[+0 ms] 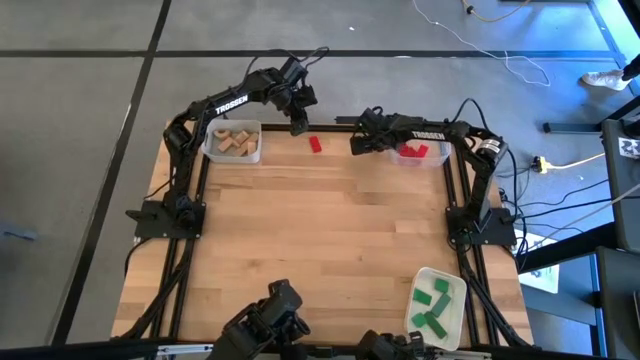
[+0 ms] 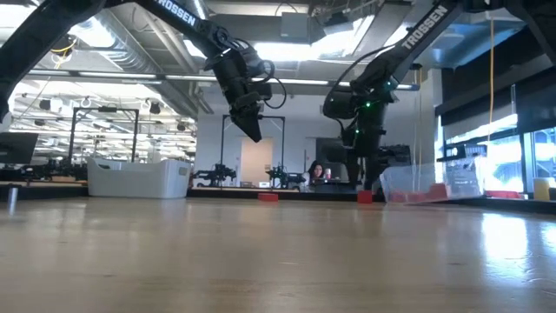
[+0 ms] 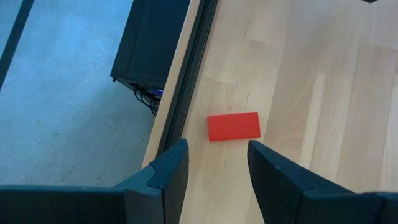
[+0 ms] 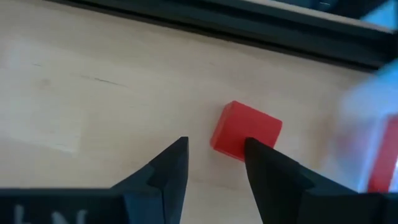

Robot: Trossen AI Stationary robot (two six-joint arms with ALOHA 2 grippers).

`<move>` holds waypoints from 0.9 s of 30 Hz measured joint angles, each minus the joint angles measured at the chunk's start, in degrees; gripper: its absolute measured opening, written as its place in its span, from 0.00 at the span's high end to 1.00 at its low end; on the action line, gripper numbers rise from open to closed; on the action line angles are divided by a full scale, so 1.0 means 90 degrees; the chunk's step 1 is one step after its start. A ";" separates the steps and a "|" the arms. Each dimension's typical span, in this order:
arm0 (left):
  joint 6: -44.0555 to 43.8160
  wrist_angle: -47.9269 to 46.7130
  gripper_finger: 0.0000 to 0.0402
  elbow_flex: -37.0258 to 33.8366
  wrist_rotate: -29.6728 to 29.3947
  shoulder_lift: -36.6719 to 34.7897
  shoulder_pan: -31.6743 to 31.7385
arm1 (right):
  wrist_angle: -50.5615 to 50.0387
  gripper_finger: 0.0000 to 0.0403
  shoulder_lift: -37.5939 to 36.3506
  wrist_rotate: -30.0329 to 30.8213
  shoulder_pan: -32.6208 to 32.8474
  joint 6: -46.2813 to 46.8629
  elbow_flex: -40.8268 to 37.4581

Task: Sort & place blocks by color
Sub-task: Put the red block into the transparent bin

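Left gripper [image 3: 214, 171] gapes empty above red block [image 3: 233, 126]; right gripper [image 4: 214, 165] parted over another [image 4: 245, 130].

Two clear bins [image 1: 251, 152] and a white tray [image 1: 453, 318] sit on the wooden table [image 1: 330, 230].

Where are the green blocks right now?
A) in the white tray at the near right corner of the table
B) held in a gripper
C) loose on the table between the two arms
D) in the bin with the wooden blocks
A: the green blocks lie together in the white tray at the table's near right corner.
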 joint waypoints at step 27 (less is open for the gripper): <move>0.0000 -0.0001 0.61 0.0000 -0.0002 -0.0002 0.0000 | -0.0389 0.61 0.0047 -0.0920 0.0136 -0.3512 0.1234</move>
